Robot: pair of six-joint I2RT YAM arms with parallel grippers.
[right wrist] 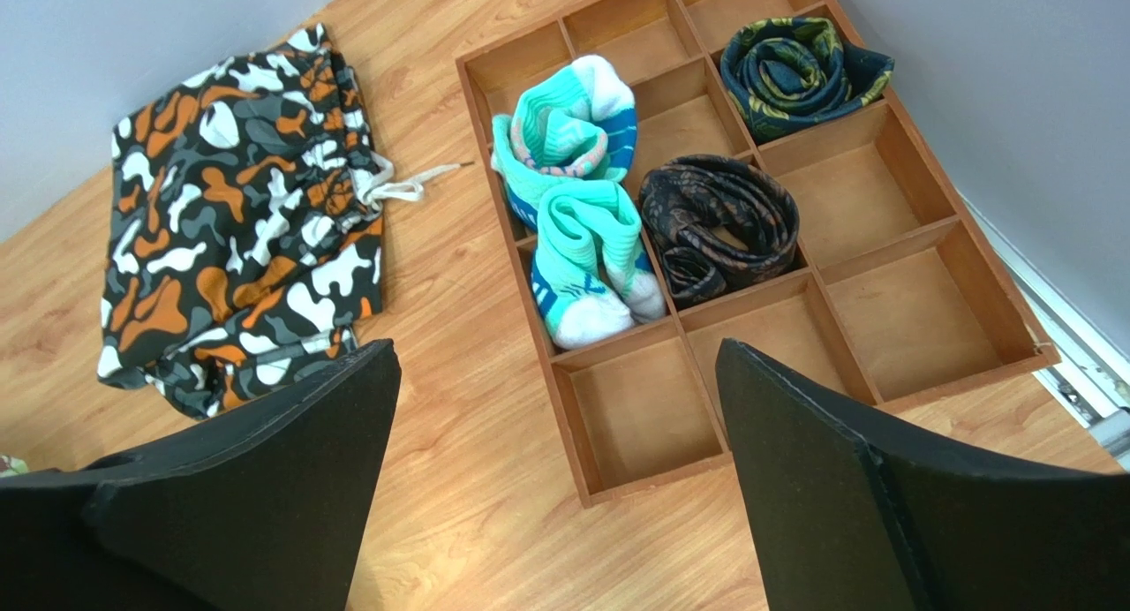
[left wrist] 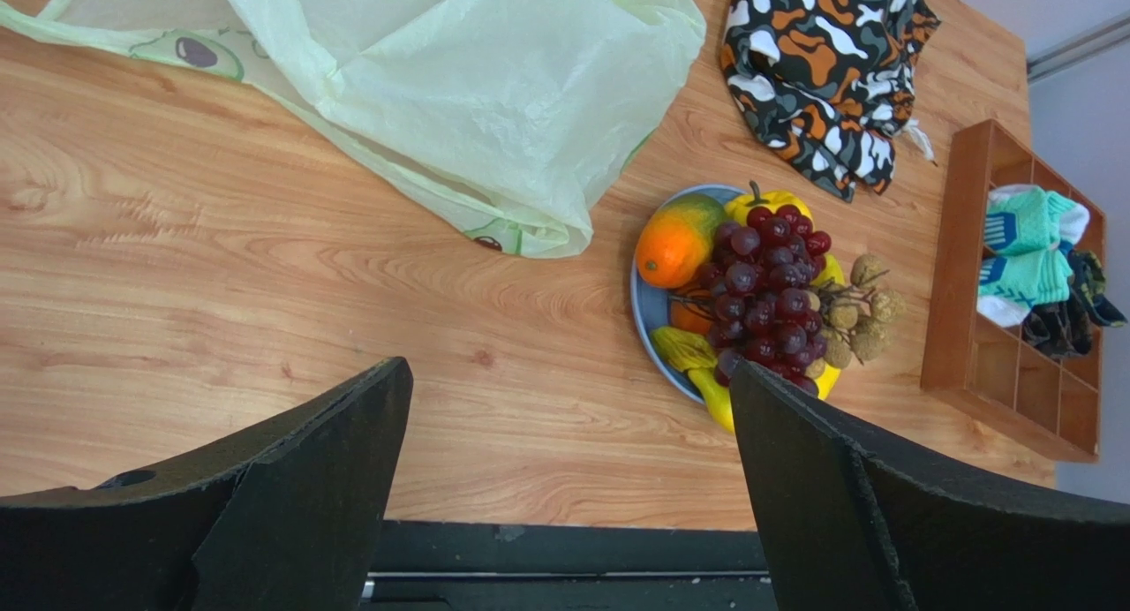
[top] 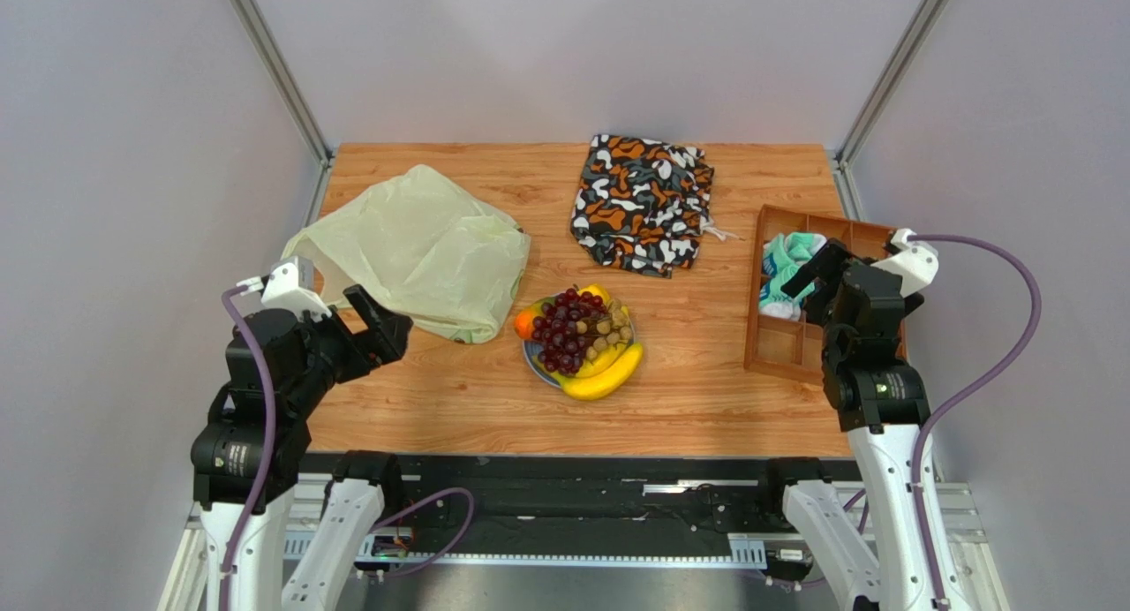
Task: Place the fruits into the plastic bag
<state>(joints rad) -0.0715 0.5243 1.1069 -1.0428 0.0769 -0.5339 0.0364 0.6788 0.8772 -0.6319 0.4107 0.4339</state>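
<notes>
The fruits lie piled on a round blue plate [top: 535, 361] at the table's middle: dark purple grapes [top: 568, 328], tan longans [top: 613, 330], yellow bananas [top: 608, 374], an orange [top: 525, 322]. In the left wrist view I see the purple grapes [left wrist: 763, 287], the mango [left wrist: 674, 244] and a small yellow fruit [left wrist: 769, 202]. The pale yellow-green plastic bag [top: 418, 250] lies flat to the left of the plate; it also shows in the left wrist view [left wrist: 464, 81]. My left gripper [top: 378, 326] is open and empty above the table's front left. My right gripper [top: 812, 269] is open and empty over the wooden tray.
An orange-black-white patterned cloth bag [top: 642, 201] lies at the back centre. A wooden compartment tray [top: 772, 353] at the right holds turquoise socks [right wrist: 577, 214] and dark rolled neckties [right wrist: 723, 214]. Grey walls enclose the table's sides and back.
</notes>
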